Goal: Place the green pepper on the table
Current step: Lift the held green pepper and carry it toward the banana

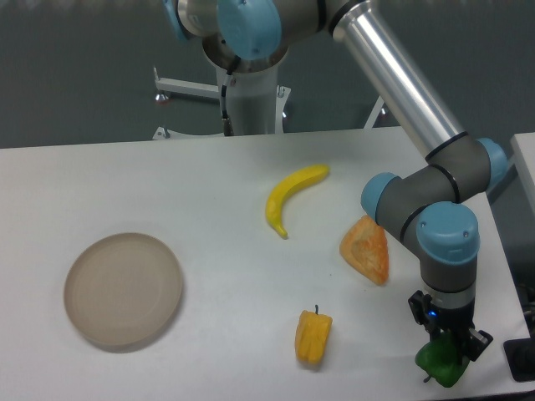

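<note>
The green pepper is glossy and dark green, at the front right of the white table. My gripper points down at a tilt right over it, with its dark fingers on either side of the pepper's top. The pepper's upper part is hidden by the gripper. Whether it rests on the table or hangs above it cannot be told.
A yellow-orange pepper lies at the front middle. An orange wedge-shaped piece lies just behind the gripper's arm. A yellow banana lies at the centre. A round beige plate sits at the left. The table's right edge is close to the gripper.
</note>
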You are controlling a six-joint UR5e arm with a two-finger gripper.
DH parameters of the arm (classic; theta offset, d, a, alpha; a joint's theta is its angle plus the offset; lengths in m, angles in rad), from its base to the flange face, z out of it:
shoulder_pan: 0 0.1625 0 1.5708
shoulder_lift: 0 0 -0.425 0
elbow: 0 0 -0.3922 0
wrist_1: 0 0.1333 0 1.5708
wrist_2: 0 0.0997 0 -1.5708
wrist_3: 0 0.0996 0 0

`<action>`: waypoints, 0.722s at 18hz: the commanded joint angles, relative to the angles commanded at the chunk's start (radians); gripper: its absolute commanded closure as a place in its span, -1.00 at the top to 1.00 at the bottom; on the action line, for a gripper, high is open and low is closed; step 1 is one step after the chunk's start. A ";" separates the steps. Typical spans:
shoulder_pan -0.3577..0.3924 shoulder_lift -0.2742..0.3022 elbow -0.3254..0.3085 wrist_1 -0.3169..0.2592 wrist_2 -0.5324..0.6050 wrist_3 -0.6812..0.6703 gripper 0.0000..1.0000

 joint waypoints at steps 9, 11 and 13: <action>-0.020 0.113 -0.151 -0.035 -0.023 -0.015 -0.42; -0.020 0.168 -0.228 -0.035 -0.072 -0.020 -0.42; -0.021 0.228 -0.311 -0.035 -0.103 -0.037 -0.42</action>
